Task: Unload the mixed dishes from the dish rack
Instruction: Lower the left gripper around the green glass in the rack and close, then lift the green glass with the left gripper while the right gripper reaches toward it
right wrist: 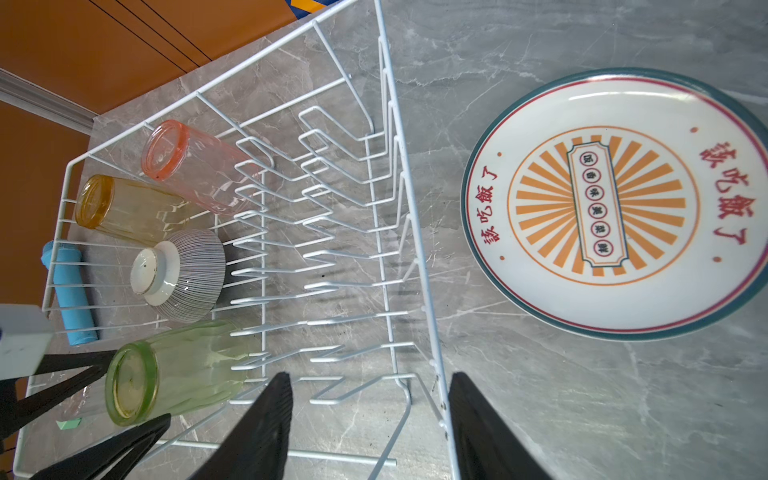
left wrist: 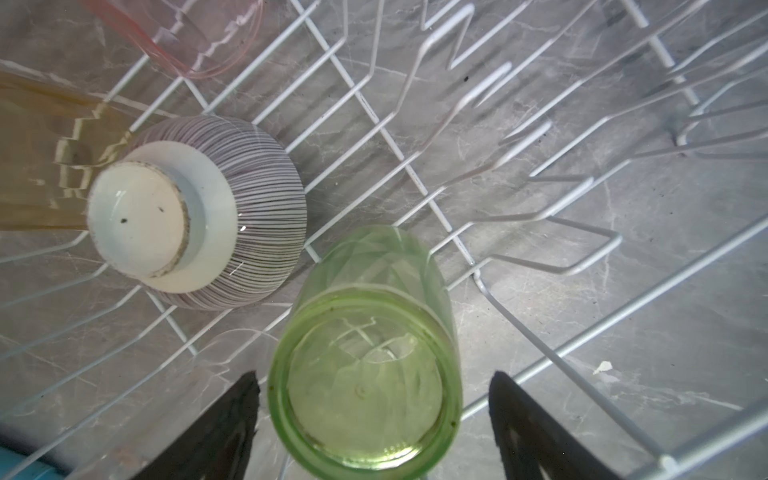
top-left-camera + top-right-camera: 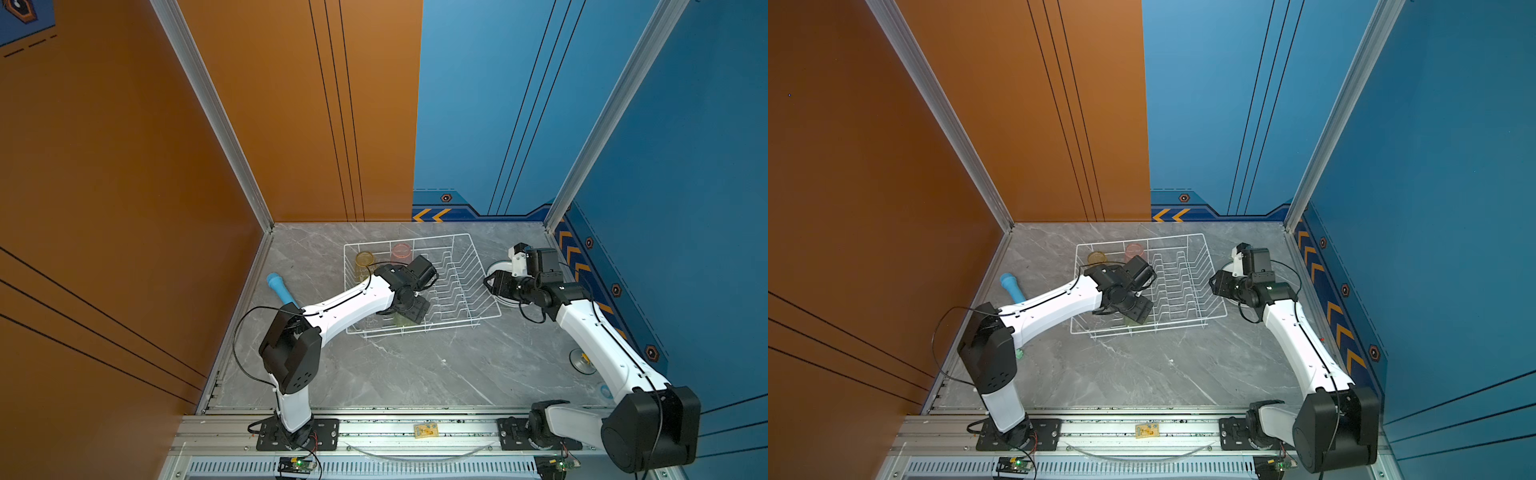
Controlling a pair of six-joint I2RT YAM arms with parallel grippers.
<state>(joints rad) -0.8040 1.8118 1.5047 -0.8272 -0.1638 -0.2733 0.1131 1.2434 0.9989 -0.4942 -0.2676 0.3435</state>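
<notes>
Inside dish rack (image 3: pixel 455 286): three coloured tumblers (image 1: pixel 183 370) (image 1: pixel 124 212) (image 1: pixel 187 166), one bowl (image 1: pixel 187 278).

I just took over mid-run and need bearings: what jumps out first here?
The green tumbler, base up in the near corner of the dish rack, stands between the open fingers of the left gripper, not yet gripped. Along that same side stand an upturned striped bowl, a yellow tumbler and a pink tumbler; the plate slots are empty. Outside the rack, a plate with an orange sunburst print lies flat on the table.
</notes>
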